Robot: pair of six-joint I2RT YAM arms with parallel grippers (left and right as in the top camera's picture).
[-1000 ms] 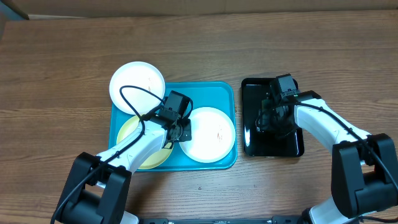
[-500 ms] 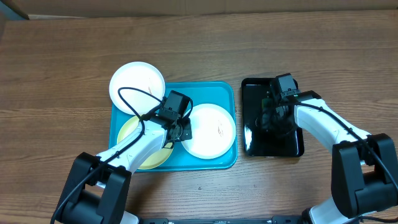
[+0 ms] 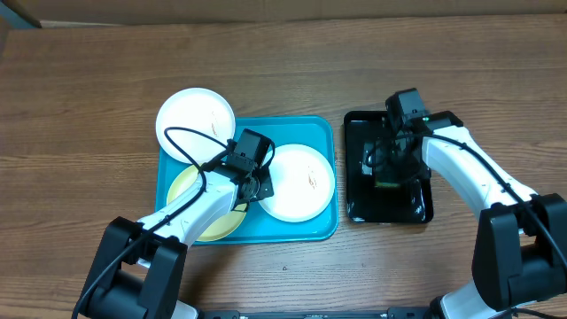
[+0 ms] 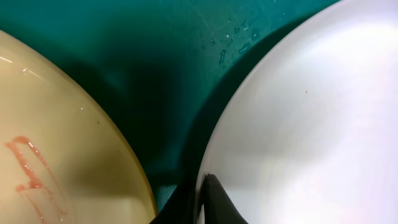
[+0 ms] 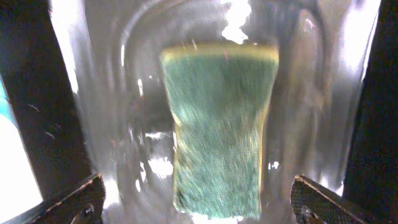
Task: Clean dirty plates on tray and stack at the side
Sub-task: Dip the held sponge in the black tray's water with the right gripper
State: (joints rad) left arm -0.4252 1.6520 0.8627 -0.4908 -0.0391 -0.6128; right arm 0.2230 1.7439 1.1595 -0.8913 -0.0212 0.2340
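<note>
three plates are waiting for cleaning, and none is stacked at the side yet. the near white plate (image 3: 301, 183) is lying flat in the right half of the blue tray (image 3: 301, 128). the yellow-green plate (image 3: 182, 190) is lying in the left half, just beside it, with a reddish smear showing in the left wrist view. the far white plate (image 3: 195, 122) is hanging over the tray's far left corner, partly above the desk (image 3: 89, 89).

the left fingers (image 4: 211, 196) are reaching into the narrow gap between the two plates in the tray and appear to be pinching the rim of the near white plate, probably to steady it for wiping.

the right fingers (image 5: 320, 202) are hovering over the black tray (image 3: 359, 133), spread wide on either side of the green sponge (image 5: 217, 124) without touching it. the sponge is lying flat in a film of water, so it is likely being wetted there before use. judging by this, the task is only beginning: the sponge is not yet gripped and the plates are not yet wiped.
</note>
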